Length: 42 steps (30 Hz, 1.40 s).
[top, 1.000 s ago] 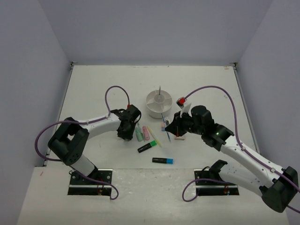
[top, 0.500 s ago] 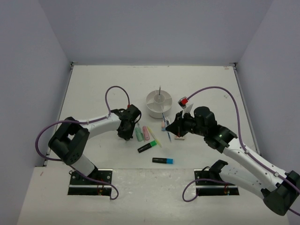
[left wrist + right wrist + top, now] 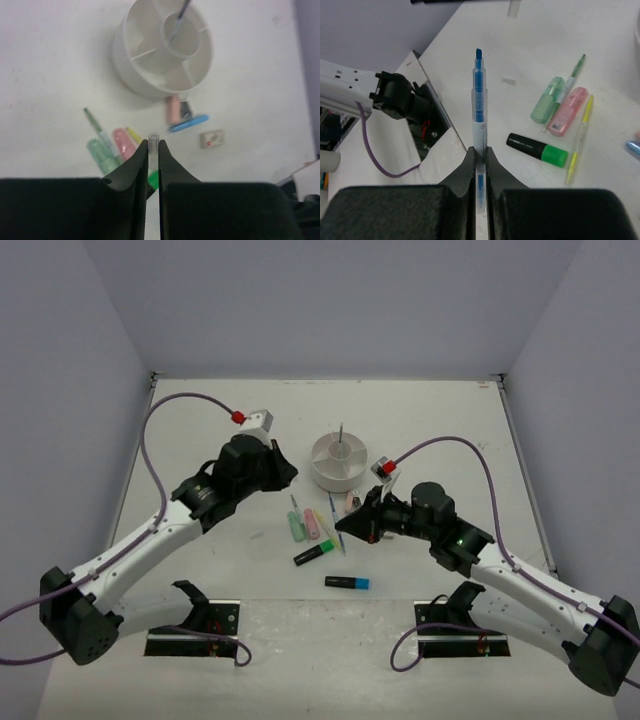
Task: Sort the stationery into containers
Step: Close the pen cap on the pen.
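Left gripper point(image 3: 153, 146): lifted off the table point(image 3: 200, 420), fingers clamped on a thin clear pen point(image 3: 153, 137). Only the pen's open end shows past the tips. It is pinched lengthwise between the pads, which would suit lowering it end-first into a slot. It hangs above the loose pile, short of the organiser.

Loose pile, in front of the organiser:
- The thin green pen point(image 3: 95, 122), mint marker point(image 3: 100, 152), pink marker point(image 3: 123, 142), thin yellow pen point(image 3: 580, 135) and green highlighter point(image 3: 537, 149) all lie flat and close together, unsorted.
- The blue highlighter point(image 3: 347, 582) lies apart, nearer the arm bases.

Organiser point(image 3: 134, 79): round and white, with wedge compartments around a central cup. One dark pen point(image 3: 180, 17) leans in the cup, and the wedges look bare. Just beside its wall lie a short pink item point(image 3: 173, 109), a blue item point(image 3: 189, 123) and a small pale eraser point(image 3: 212, 138).

Right gripper point(image 3: 480, 152): fingers shut on a blue pen point(image 3: 478, 95), gripped low on the barrel with the tip pointing away from the wrist. Seen from above, it is carried clear of the table, between the pile and the organiser.

Judgement: each arm carries one thin pen, and the cup looks like the destination since a pen already stands there. With both arms near the organiser they may crowd each other, so going one at a time seems safer.
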Tool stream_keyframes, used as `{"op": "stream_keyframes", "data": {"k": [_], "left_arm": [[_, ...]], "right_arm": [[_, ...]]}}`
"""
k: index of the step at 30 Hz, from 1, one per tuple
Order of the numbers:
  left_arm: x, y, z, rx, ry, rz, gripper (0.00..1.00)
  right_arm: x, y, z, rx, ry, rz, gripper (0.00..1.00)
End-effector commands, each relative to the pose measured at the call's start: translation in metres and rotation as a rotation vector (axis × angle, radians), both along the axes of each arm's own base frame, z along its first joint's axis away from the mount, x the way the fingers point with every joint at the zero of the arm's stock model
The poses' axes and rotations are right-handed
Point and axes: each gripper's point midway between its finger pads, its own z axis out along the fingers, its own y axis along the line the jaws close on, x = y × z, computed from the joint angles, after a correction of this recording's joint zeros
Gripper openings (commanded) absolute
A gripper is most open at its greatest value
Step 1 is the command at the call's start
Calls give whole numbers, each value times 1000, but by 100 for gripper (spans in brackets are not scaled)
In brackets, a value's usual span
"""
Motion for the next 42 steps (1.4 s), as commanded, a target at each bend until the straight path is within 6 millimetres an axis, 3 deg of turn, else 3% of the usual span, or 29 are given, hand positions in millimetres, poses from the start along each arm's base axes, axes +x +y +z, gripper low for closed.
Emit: {"op": "stream_keyframes", "data": {"k": [1,4,13,26,42], "left_arm": [[-1,-43,108,-478,-299,-112,0],[-12,-49,126,-557,-366,-184,0],[-38,-54,142,-625,-427,-314,0],[-36,-46,140,-591,-457,-285,0],[-30,-52,122,-551,-435,-297,0]], "right_arm": [[-5,31,54,208,-53,19,0],[0,37,52,200,-40,-5,0],[13,45,52,167,-38,-36,0],[14,41,55,155,-52,-55,0],[22,37,59,135,-69,-98,0]]}}
